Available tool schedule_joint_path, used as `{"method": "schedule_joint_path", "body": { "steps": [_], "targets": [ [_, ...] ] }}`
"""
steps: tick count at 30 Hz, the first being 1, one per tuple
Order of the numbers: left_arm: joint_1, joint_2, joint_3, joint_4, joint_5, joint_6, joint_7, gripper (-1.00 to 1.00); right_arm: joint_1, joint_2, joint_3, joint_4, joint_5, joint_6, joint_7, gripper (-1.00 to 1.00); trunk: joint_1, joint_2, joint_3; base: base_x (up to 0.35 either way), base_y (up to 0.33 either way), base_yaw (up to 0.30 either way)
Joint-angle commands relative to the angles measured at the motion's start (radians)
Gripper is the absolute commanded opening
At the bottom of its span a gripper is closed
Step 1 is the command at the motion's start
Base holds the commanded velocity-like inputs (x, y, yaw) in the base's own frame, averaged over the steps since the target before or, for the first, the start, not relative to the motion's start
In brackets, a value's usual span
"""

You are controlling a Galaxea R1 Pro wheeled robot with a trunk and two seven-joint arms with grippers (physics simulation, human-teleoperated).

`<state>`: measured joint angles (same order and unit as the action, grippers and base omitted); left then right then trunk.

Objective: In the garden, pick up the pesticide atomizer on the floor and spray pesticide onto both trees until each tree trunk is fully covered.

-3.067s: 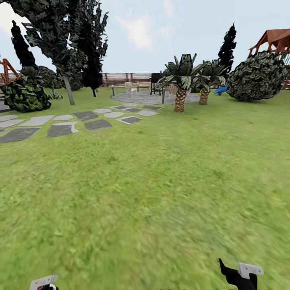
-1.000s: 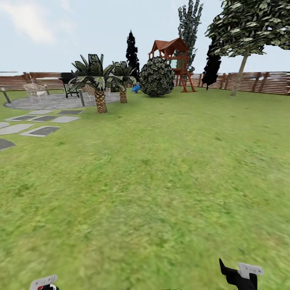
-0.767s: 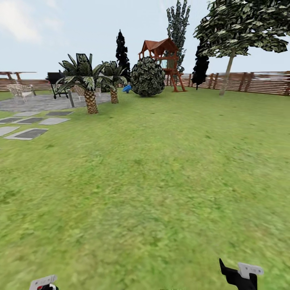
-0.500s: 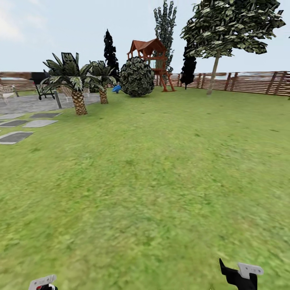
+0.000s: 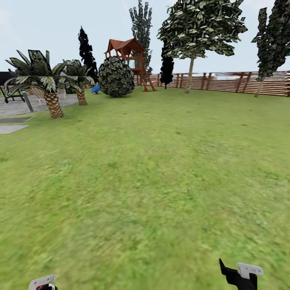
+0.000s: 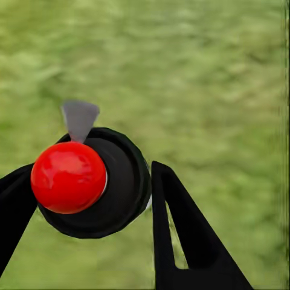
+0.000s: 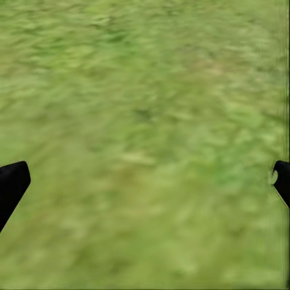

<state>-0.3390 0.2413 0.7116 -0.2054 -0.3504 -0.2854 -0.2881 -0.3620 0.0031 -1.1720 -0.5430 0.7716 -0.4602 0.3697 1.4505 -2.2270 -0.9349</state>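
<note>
In the left wrist view my left gripper (image 6: 90, 208) is shut on the pesticide atomizer (image 6: 124, 181), a round dark body with a red knob and a small grey nozzle. It hangs over blurry grass. My right gripper (image 7: 145, 181) is open, fingers far apart, with only lawn between them. Both gripper tops peek in at the head view's lower edge, left (image 5: 42, 282) and right (image 5: 240, 274). Far off by the fence stand two leafy trees with pale trunks, one (image 5: 189, 76) in the middle and one (image 5: 259, 86) at the right.
Open lawn (image 5: 153, 169) stretches ahead to a brown slat fence (image 5: 225, 82). At the far left are two palms (image 5: 52, 102), a round bush (image 5: 116, 77), a red playhouse (image 5: 131, 60), a black-leaved tree (image 5: 166, 70) and grey stepping stones (image 5: 12, 129).
The whole view has swung to the right: palms, bush and stepping stones slid left, and the fence-side trees came into view. Both grippers hold the same pose.
</note>
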Motion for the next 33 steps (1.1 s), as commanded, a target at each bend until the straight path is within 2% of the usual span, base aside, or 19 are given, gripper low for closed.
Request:
{"method": "schedule_joint_path", "body": {
  "steps": [1, 21, 33],
  "targets": [
    [0.000, 0.000, 0.000, 0.000, 0.001, 0.000, 0.000, -1.00, 0.000, 0.000, 0.000, 0.000, 0.000, 0.000, 0.000, 1.00, 0.000, 0.000, 0.000, 0.323, 0.000, -0.300],
    [0.006, 0.003, 0.002, -0.001, 0.001, 0.000, 0.000, -1.00, 0.000, 0.000, 0.000, 0.000, 0.000, 0.000, 0.002, 1.00, 0.000, 0.000, 0.000, 0.337, 0.000, -0.296],
    [0.011, 0.003, 0.002, -0.005, 0.001, 0.000, 0.000, -1.00, 0.000, 0.001, 0.002, 0.000, 0.000, 0.000, 0.002, 1.00, 0.000, 0.000, 0.000, 0.338, 0.000, -0.014]
  ]
}}
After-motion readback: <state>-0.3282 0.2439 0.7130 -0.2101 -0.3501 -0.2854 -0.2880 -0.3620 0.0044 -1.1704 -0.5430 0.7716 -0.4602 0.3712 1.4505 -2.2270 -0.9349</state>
